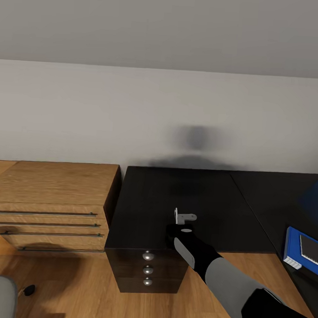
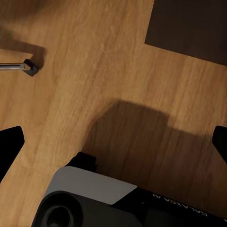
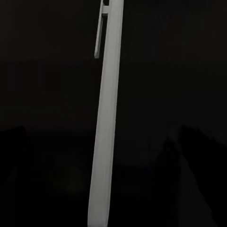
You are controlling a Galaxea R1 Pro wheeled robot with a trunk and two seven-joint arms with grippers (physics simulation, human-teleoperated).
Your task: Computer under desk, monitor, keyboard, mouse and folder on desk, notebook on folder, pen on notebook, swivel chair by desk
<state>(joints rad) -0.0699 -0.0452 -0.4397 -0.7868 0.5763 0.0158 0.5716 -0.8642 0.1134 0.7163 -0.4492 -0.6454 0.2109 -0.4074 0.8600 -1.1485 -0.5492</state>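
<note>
Now I see my right gripper [image 1: 185, 219] over the black desk [image 1: 175, 202], its fingers open around the white pen [image 3: 106, 142], while my left gripper [image 2: 113, 142] hangs wide open with nothing in it above the wood floor [image 2: 94, 71].

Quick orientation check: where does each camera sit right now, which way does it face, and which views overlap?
Head view: on the head, looking down at the black desk; right arm reaching, right gripper open around the pen.
Left wrist view: faces the wood floor; left gripper fingers apart.
Right wrist view: along the pen above dark desk.
Head and right wrist views share pen and desk.
</note>
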